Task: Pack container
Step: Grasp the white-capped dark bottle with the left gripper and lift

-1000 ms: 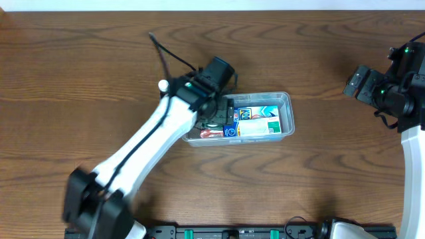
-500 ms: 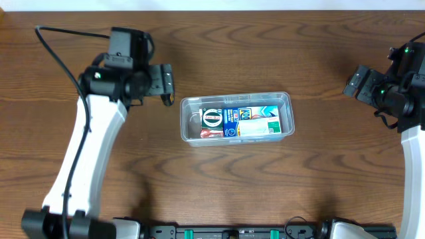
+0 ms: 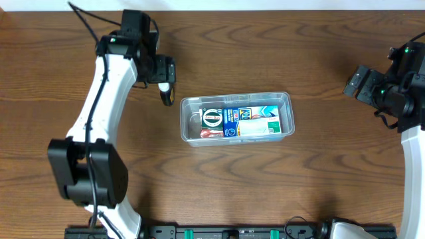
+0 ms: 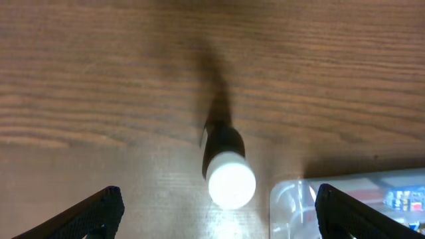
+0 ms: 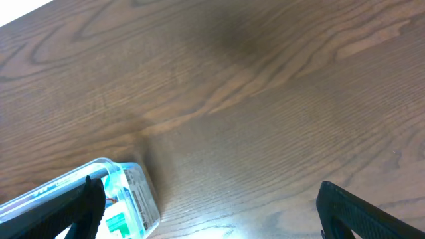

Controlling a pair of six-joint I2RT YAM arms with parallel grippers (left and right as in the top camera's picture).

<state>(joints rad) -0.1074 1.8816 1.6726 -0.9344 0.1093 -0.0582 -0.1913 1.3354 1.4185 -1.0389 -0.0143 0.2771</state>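
The clear plastic container point(image 3: 287, 99) sits mid-table and holds several small boxes: a green-and-black one point(image 3: 211, 118), a blue one and a white-and-green one point(image 3: 260, 126). Its corner also shows in the left wrist view point(image 4: 285, 199) and the right wrist view point(image 5: 136, 176). My left gripper point(image 3: 166, 73) is open, up and to the left of the container. A small black upright item with a round white top point(image 3: 164, 87) stands on the table between its fingers point(image 4: 219, 199) without touching them. My right gripper point(image 3: 354, 83) is open and empty, far right of the container.
The brown wooden table point(image 3: 279, 46) lies all around. The black rail point(image 3: 226, 232) runs along the front edge. The left arm's white links point(image 3: 99, 113) stretch over the table's left side.
My left arm has swung away from above the container, out to the left and back. Its open gripper now hangs over the white-topped item. The right arm has not moved.
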